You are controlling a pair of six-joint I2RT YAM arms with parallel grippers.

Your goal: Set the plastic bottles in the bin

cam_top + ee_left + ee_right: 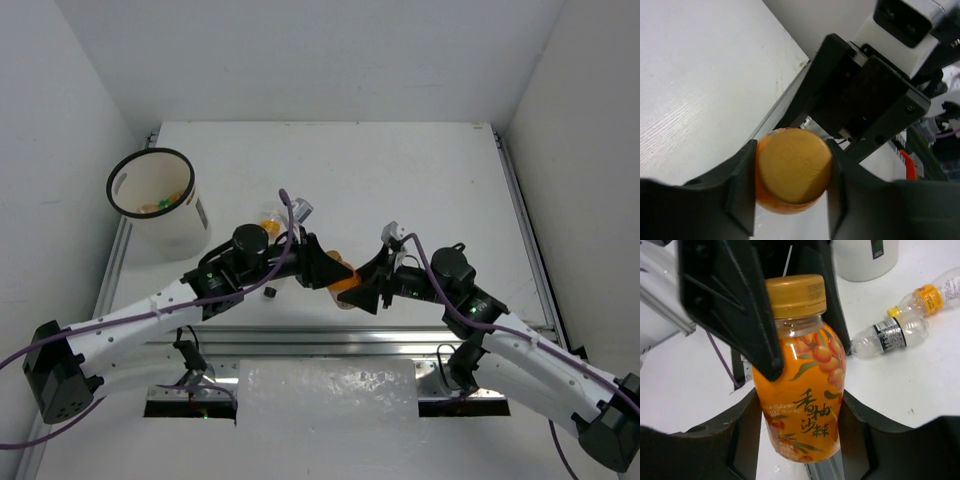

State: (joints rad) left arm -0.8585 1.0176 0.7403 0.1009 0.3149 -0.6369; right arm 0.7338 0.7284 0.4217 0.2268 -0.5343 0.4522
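An orange plastic bottle (345, 283) with a yellow-orange cap is held above the table's near middle between both grippers. My left gripper (335, 270) is closed on its cap end (792, 167), which touches both fingers. My right gripper (362, 288) is closed on its labelled body (805, 390). The left gripper's black fingers (730, 300) show around the neck in the right wrist view. The white bin (175, 235) stands at the far left with several bottles (160, 205) inside. Two clear bottles, one with a black label (887, 335) and one with a yellow label (930, 292), lie on the table.
The clear bottles lie behind the left arm (270, 220), partly hidden by it. The black cap of the black-labelled bottle shows by the left wrist. The bin's base also shows in the right wrist view (865, 260). A metal rail (300, 335) runs along the near edge.
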